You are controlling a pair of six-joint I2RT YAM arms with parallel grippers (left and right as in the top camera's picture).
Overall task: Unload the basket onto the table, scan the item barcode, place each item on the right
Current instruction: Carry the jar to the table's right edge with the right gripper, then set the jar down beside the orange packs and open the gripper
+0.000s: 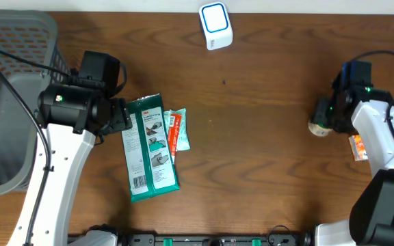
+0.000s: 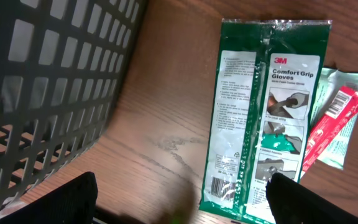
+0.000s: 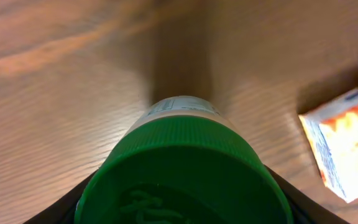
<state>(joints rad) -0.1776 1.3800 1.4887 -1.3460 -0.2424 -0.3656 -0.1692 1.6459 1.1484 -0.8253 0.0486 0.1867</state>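
Left gripper (image 2: pixel 179 202), jaws apart, hovers beside the glove packet (image 2: pixel 263 112), its barcode upward, presumably for pickup; right gripper (image 3: pixel 182 193) clamps the green-capped bottle (image 3: pixel 179 134), well apart from the scanner (image 1: pixel 215 25).

Green packet (image 2: pixel 263 118): "3M Comfort Grip Gloves".
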